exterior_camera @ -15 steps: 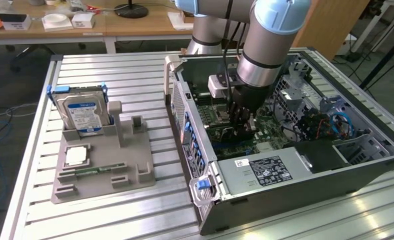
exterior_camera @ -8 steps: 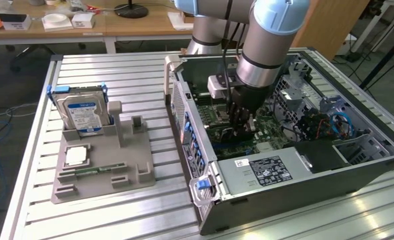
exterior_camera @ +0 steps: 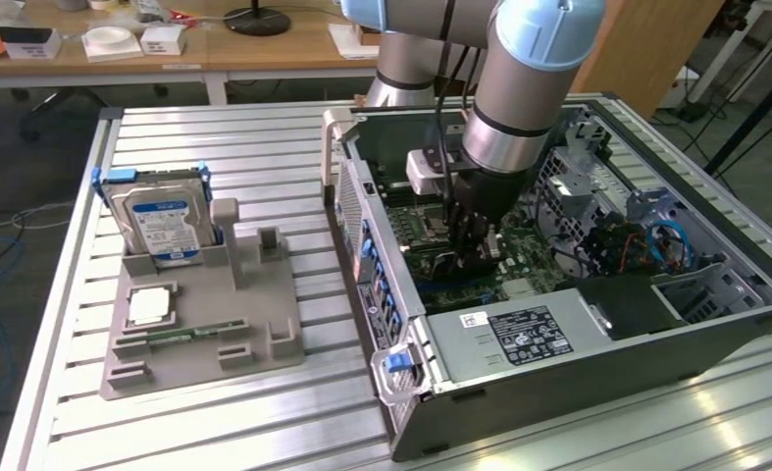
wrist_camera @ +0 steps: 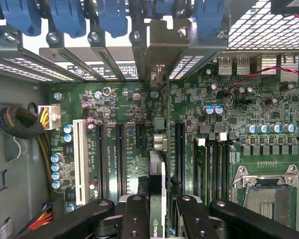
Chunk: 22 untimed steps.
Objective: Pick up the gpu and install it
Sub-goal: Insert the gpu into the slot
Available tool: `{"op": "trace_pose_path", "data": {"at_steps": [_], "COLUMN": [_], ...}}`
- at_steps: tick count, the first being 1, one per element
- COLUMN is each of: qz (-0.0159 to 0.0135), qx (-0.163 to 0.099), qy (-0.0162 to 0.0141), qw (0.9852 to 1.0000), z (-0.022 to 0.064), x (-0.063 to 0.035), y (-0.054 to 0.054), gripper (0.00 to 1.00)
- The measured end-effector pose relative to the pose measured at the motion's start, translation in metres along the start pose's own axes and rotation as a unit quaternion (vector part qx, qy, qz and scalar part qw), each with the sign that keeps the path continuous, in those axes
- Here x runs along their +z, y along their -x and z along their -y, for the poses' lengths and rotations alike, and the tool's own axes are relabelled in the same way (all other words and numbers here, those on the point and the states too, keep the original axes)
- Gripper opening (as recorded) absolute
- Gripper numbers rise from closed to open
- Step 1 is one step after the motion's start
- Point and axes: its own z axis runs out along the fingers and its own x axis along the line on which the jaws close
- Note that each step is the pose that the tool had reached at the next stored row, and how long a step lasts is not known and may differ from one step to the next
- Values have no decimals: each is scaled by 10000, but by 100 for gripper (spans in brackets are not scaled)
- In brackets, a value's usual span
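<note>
My gripper [wrist_camera: 159,219] is shut on the gpu [wrist_camera: 157,181], which I see edge-on as a thin card with a green logo strip between the black fingers [wrist_camera: 136,214]. The card stands upright over the green motherboard [wrist_camera: 124,99], in line with a long black slot. Its silver end bracket [wrist_camera: 159,50] sits among the rear slot openings of the case. In the exterior view the gripper [exterior_camera: 471,257] reaches down into the open computer case [exterior_camera: 556,339], low over the board.
Blue slot clips [wrist_camera: 70,17] line the case's rear wall. A white slot [wrist_camera: 79,159], a cable bundle [wrist_camera: 20,124] and the processor socket [wrist_camera: 266,194] flank the card. Outside the case, a grey holder [exterior_camera: 209,329] carries a hard drive [exterior_camera: 163,221] and a memory stick [exterior_camera: 182,336].
</note>
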Motion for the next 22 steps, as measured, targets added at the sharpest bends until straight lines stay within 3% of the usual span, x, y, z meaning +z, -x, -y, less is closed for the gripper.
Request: {"op": "trace_pose_path", "data": {"at_steps": [22], "qz": [-1], "qx": [0], "qy": [-3], "qw": [10000], "z": [1], "x": [48], "y": [-1], "gripper": [26]}}
